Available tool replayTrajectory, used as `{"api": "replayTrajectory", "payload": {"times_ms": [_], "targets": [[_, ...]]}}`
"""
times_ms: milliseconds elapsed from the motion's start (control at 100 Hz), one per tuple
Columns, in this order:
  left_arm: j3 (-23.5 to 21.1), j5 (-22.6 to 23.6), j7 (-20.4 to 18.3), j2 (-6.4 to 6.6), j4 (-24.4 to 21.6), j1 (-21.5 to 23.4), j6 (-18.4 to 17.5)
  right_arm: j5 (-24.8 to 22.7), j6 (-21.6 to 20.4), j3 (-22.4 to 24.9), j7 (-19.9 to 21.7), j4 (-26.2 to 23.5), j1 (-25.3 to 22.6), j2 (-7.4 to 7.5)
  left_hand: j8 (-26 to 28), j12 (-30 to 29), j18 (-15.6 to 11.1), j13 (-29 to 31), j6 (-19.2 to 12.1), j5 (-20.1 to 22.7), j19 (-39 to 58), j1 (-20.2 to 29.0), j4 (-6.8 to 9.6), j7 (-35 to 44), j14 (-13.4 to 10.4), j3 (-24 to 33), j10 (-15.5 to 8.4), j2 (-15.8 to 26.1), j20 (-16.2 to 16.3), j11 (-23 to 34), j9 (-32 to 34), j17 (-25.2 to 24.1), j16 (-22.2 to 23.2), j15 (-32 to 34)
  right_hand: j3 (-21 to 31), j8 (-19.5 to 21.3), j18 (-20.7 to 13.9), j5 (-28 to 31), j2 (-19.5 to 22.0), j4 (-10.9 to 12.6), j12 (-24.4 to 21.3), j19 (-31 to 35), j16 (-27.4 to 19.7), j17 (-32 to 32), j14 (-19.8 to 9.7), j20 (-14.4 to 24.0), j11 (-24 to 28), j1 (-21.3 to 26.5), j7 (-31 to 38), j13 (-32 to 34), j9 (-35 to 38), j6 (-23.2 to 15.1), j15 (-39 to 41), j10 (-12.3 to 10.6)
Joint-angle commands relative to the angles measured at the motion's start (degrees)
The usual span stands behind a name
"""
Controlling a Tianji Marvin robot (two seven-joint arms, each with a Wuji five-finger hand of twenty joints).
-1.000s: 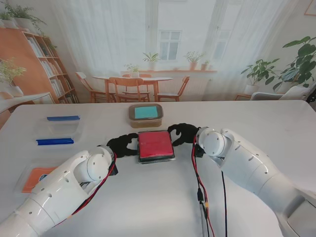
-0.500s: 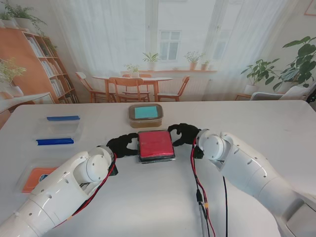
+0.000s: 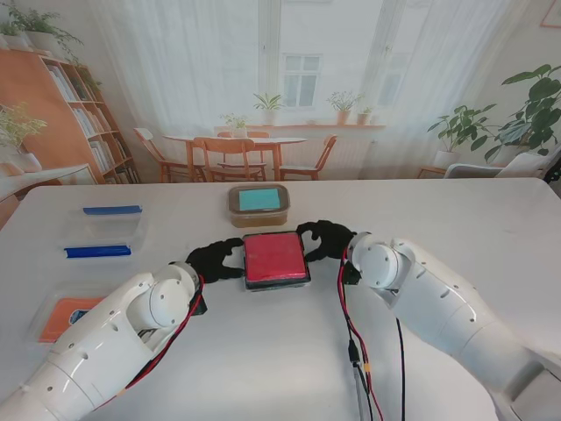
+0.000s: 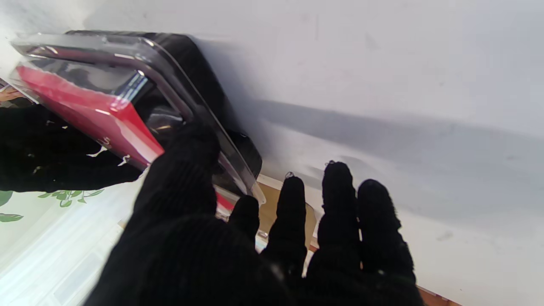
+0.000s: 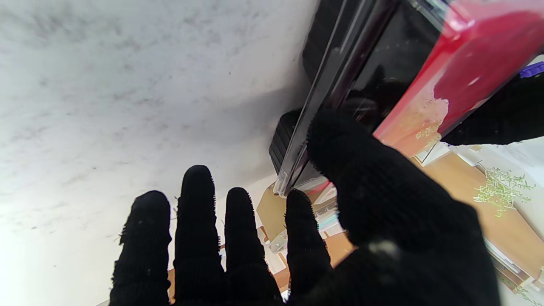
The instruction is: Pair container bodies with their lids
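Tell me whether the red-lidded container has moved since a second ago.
No, not noticeably: the red-lidded container has stayed in about the same place, keeping its gap to the teal-lidded container.

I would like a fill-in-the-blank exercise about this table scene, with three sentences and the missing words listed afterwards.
1. The lid on the container held between the left hand and the right hand is ____ in colour.
2. The container with the teal lid stands ____ from me than the held one.
3. The clear box with two blue clips lies on the robot's ____ side of the table.

Missing words: red; farther; left
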Motion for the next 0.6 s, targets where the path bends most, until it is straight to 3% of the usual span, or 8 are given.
{"api": "replayTrajectory", "payload": {"times_ms": [0, 590], "targets": [[0.4, 0.1, -0.8, -0.28, 0.1, 1.2, -0.3, 0.0, -0.3, -0.7, 1.4, -0.3, -1.0, -0.60, 1.0, -0.3, -2.0, -2.0, -6.1, 4.9, -0.9, -0.3, -1.48, 6.5, -0.1, -2.7, 0.0, -1.9, 0.2, 1.0, -1.3, -0.8, -0.6, -0.8, -5.1, 0.5, -1.3, 2.3, -1.2, -2.5, 0.0, 0.4, 0.5, -0.1, -1.5, 1.1, -0.1, -2.9, 4.0, -1.2, -2.2, 3.8, 0.0, -0.7], [0.7, -0.6, 0.9, -0.88, 0.7, 0.7, -0.2, -1.4, 1.3, -0.3, 1.4, -1.4, -1.0, -0.23, 1.0, -0.1, -2.1, -1.5, -6.0, 5.1, -0.7, -0.5, -1.57, 6.6, 0.2, -2.8, 0.2, -1.2, 0.4, 2.0, -1.2, -0.8, -0.4, -0.3, -5.4, 0.1, -1.3, 1.9, -0.6, -2.6, -0.1, 0.6, 0.6, -0.2, -1.4, 1.1, -0.2, -2.7, 4.2, -1.3, -2.2, 3.4, -0.1, -0.8]]}}
